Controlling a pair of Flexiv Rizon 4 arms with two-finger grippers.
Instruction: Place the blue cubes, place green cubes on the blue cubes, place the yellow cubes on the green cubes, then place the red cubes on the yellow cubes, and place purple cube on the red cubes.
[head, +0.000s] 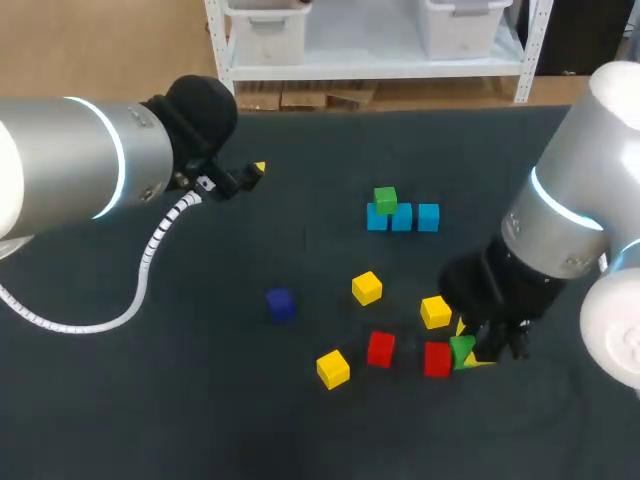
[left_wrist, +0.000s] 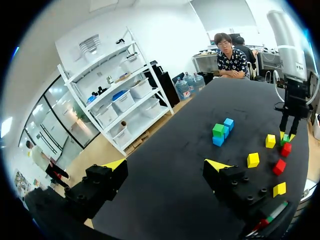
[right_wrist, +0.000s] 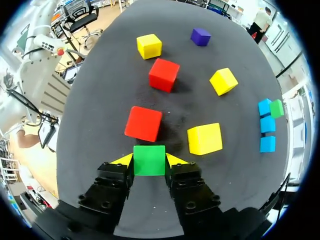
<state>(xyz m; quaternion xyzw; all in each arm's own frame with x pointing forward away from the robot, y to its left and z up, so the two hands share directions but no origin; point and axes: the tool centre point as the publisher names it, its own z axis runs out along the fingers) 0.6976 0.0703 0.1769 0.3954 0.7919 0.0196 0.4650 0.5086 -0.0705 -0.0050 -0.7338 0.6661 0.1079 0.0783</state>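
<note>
Blue cubes (head: 402, 217) down, one green cube (head: 385, 199) stacked. My right gripper (right_wrist: 149, 162) is clamped on the second green cube (right_wrist: 149, 156), left gripper (left_wrist: 165, 165) gaping, empty. Yellow cubes (head: 367, 287), red cubes (head: 380, 348), purple cube (head: 280, 303) left.

Nothing legible in any view: no text, label, number or sign can be made out.
</note>
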